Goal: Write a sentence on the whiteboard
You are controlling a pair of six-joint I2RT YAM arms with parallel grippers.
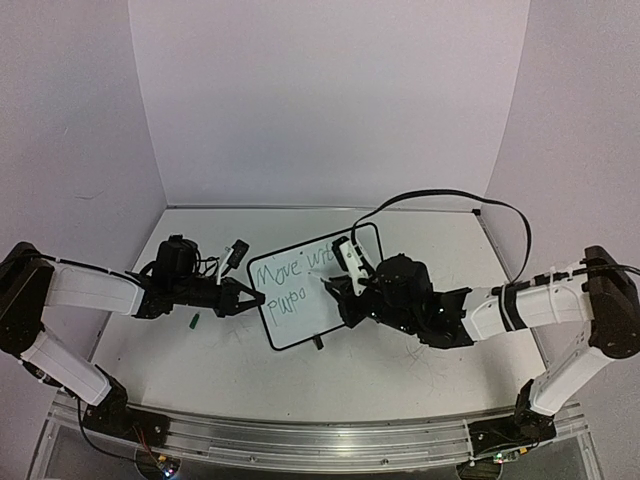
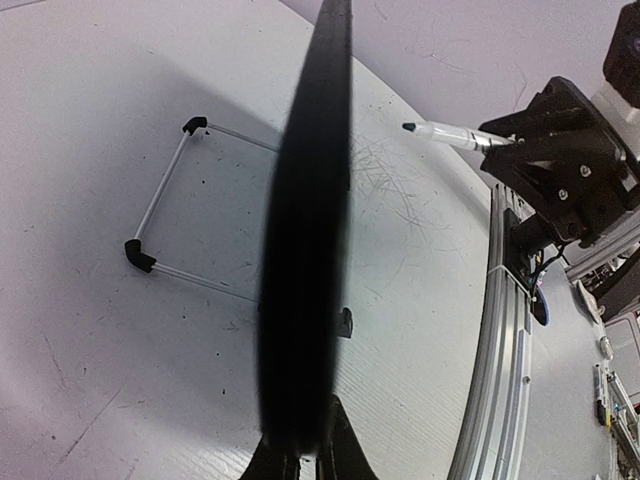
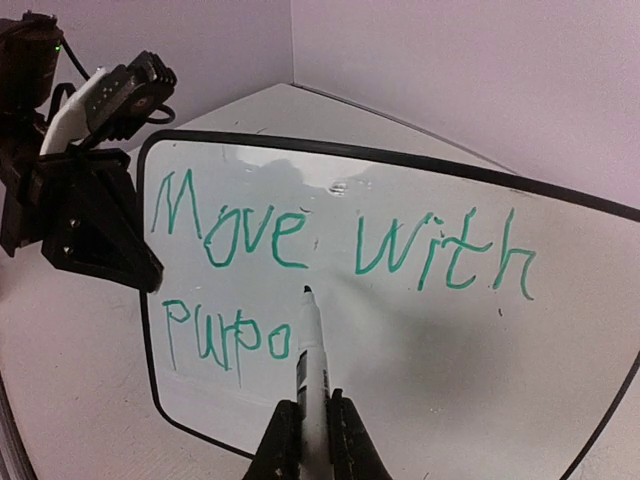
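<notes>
Left arm [image 1: 90, 288]: elbow folded at far left, forearm running low and inward. Left gripper [image 1: 250, 297] is clamped tight on the left edge of the whiteboard [image 1: 305, 318]. Right arm [image 1: 530, 305]: mirrored, elbow up at far right, forearm reaching inward, wrist angled down. Right gripper [image 1: 345, 292] has its jaws closed on a marker [image 3: 312, 365], with the fingers pointing left toward the other gripper.
</notes>
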